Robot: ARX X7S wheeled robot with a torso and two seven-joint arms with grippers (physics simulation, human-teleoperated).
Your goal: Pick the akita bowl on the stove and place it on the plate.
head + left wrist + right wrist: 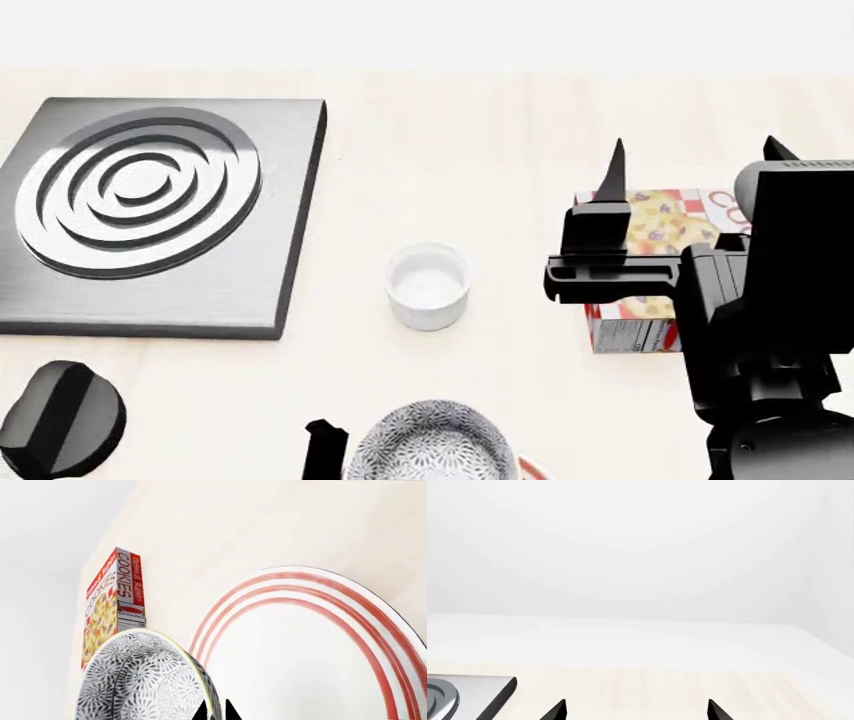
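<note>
The akita bowl [430,445] hangs at the near edge of the head view, off the stove [160,210], whose burner rings are bare. My left gripper [215,711] is shut on the bowl's rim [150,680], one fingertip inside and one outside. The red-ringed plate [313,650] lies right beside the bowl; the head view shows only a red sliver of the plate [530,467]. Raised over the right side of the table, my right gripper [694,165] stands open and holds nothing. Between its spread tips [637,711] the right wrist view shows only bare tabletop.
A plain white cup [427,285] stands mid-table, right of the stove. A cookies box [654,225] lies under the right arm and also shows past the bowl [113,605]. A black knob [60,420] sits at the near left. A corner of the stove [467,695] shows.
</note>
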